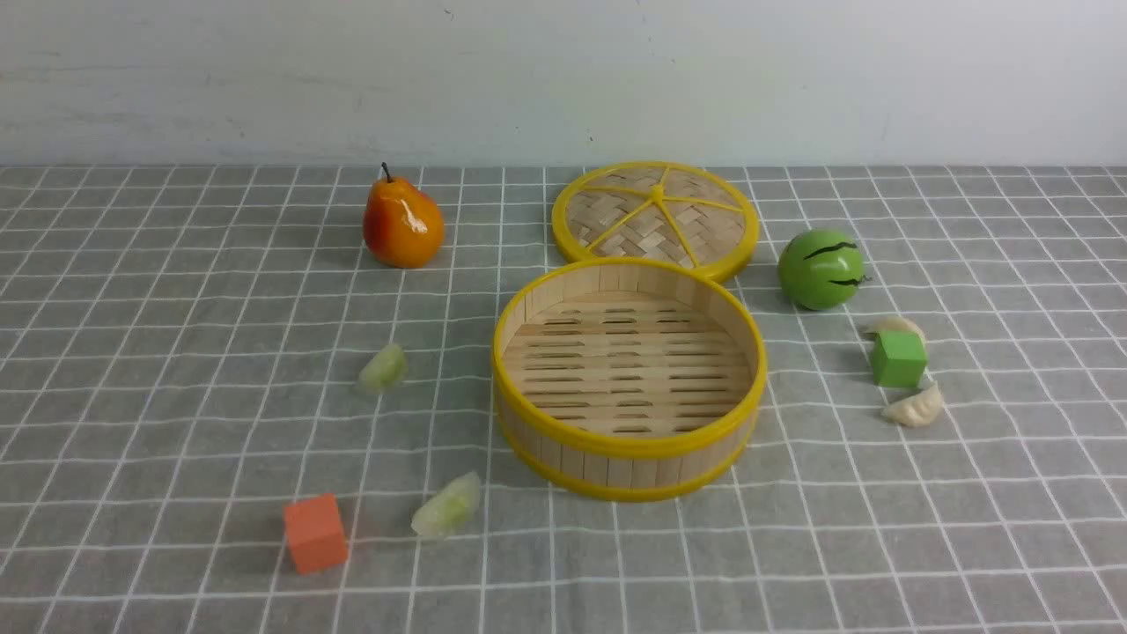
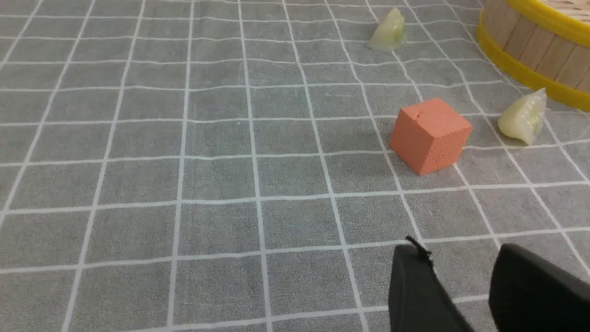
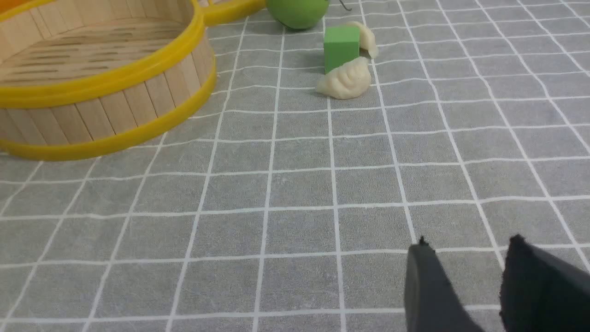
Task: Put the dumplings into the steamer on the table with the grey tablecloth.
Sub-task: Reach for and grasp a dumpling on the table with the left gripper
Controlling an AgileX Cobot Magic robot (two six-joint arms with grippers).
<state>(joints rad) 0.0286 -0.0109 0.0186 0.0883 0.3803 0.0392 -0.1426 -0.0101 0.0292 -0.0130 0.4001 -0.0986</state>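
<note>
Lying on the grey tablecloth [image 1: 176,370] outside the steamer [image 1: 627,445], two green dumplings [image 2: 523,117] sit ahead of the left gripper [image 2: 458,251], one just beside an orange cube [image 2: 431,134], one farther off. Two white dumplings [image 3: 345,79] lie well ahead of the right gripper [image 3: 470,244], close against a green cube [image 3: 341,46]. Both grippers hover with fingers spread, holding nothing.

Steamer [image 1: 629,445] upright, lid off, bare slats, on grey tablecloth [image 1: 176,396]. Near green dumpling [image 2: 523,117] lies ahead of left gripper [image 2: 461,251], close by steamer wall; far green dumpling [image 2: 388,31] well beyond. Two cream dumplings [image 3: 345,79] [image 3: 366,37] well ahead of right gripper [image 3: 470,244], near each other.
</note>
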